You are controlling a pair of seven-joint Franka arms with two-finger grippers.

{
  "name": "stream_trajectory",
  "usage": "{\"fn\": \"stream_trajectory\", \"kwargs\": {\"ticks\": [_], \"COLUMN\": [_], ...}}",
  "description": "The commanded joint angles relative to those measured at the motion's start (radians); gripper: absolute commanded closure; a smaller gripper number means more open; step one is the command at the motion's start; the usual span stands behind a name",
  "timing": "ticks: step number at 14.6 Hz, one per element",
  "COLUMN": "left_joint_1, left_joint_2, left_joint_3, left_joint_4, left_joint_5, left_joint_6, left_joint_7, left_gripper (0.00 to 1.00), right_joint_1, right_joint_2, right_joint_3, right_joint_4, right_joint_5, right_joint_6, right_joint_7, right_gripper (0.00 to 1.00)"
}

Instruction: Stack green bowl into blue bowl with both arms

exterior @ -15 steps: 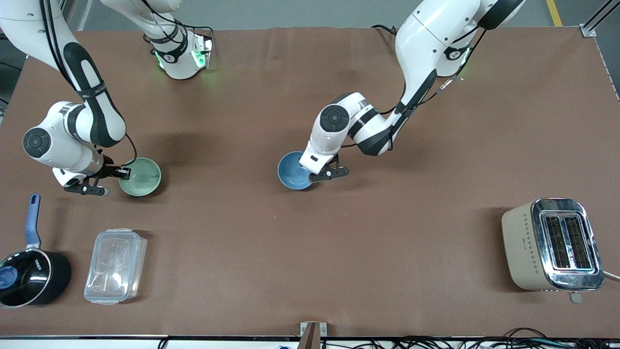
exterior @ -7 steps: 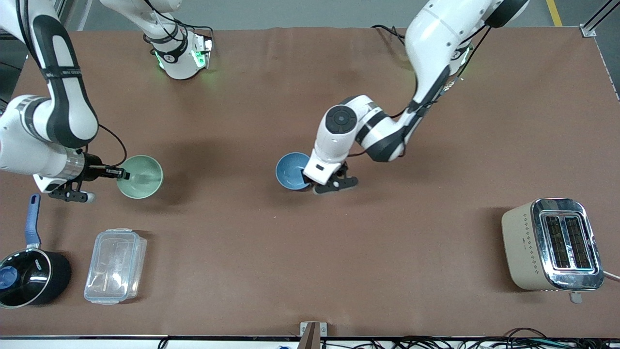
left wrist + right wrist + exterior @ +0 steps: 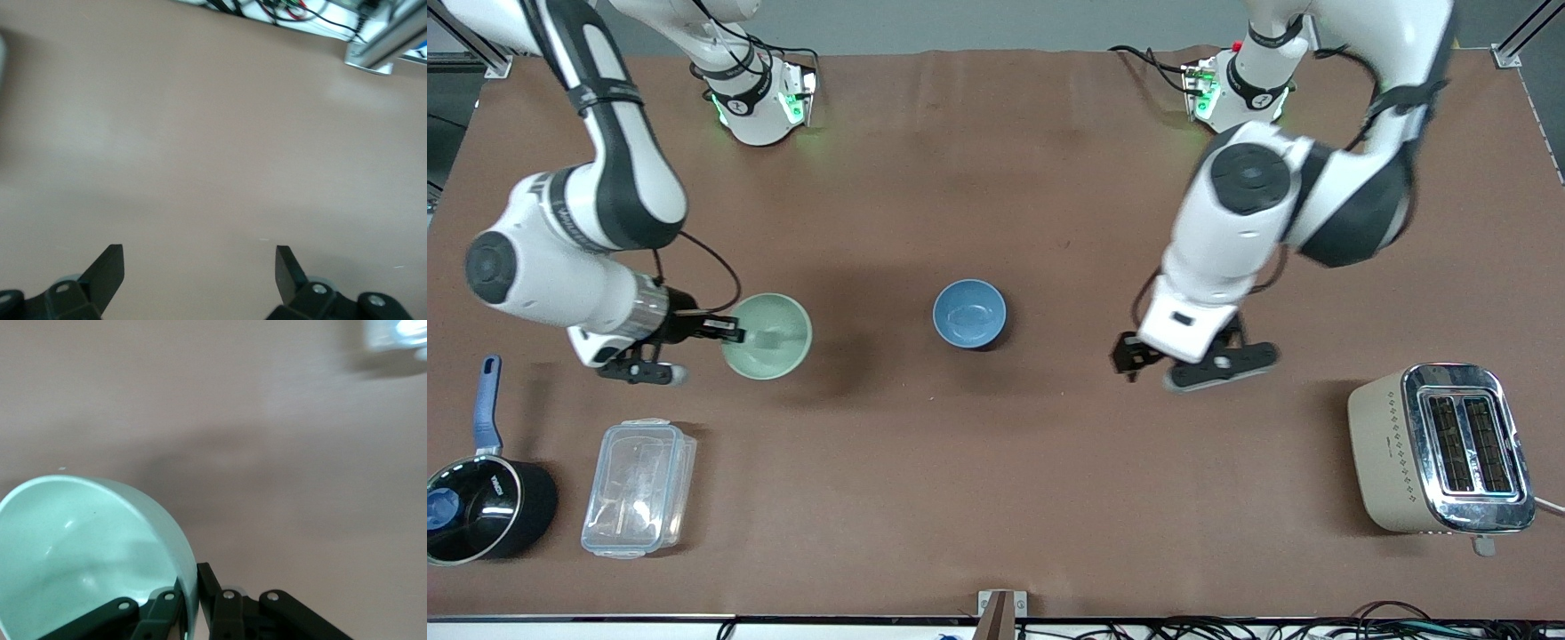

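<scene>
The blue bowl (image 3: pixel 969 313) stands alone and upright on the brown table near its middle. My right gripper (image 3: pixel 727 330) is shut on the rim of the green bowl (image 3: pixel 768 336), one finger inside and one outside, and holds it above the table, toward the right arm's end from the blue bowl. The right wrist view shows the green bowl (image 3: pixel 80 547) clamped in that gripper (image 3: pixel 192 583). My left gripper (image 3: pixel 1131 356) is open and empty, in the air over bare table between the blue bowl and the toaster. The left wrist view shows this gripper (image 3: pixel 199 268) holding nothing.
A beige toaster (image 3: pixel 1440 449) stands at the left arm's end, nearer the front camera. A black saucepan with a blue handle (image 3: pixel 480 498) and a clear plastic lidded box (image 3: pixel 639 487) sit at the right arm's end, nearer the camera than the green bowl.
My left gripper let go of the blue bowl, rose and swung away toward the toaster. My right gripper carried the green bowl toward the blue bowl.
</scene>
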Motion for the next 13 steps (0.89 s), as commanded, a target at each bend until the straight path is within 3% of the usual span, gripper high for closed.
{"fn": "stream_trajectory", "kwargs": {"ticks": [1, 3, 8, 11, 13], "left_joint_1": [0.083, 0.121, 0.177, 0.121, 0.077], "left_joint_2": [-0.112, -0.180, -0.315, -0.401, -0.435], "left_joint_3": [-0.010, -0.010, 0.016, 0.151, 0.226], "left_joint_4": [-0.027, -0.027, -0.049, -0.112, -0.130], "left_joint_5": [-0.051, -0.088, -0.140, -0.214, -0.225], "left_joint_6": [-0.108, -0.205, -0.372, -0.438, -0.469], "left_joint_7": [0.203, 0.320, 0.565, 0.654, 0.686], "left_gripper": [0.00, 0.00, 0.00, 0.00, 0.00], "right_joint_1": [0.015, 0.043, 0.127, 0.216, 0.253], "right_joint_2": [0.062, 0.109, 0.169, 0.192, 0.205], "right_joint_3": [0.088, 0.146, 0.213, 0.213, 0.213], "right_joint_4": [0.030, 0.054, 0.079, 0.059, 0.004], "right_joint_5": [0.010, 0.002, -0.034, -0.061, -0.065], "right_joint_6": [0.076, 0.141, 0.218, 0.251, 0.346], "right_joint_7": [0.160, 0.279, 0.458, 0.496, 0.495], "right_gripper": [0.98, 0.98, 0.98, 0.98, 0.98]}}
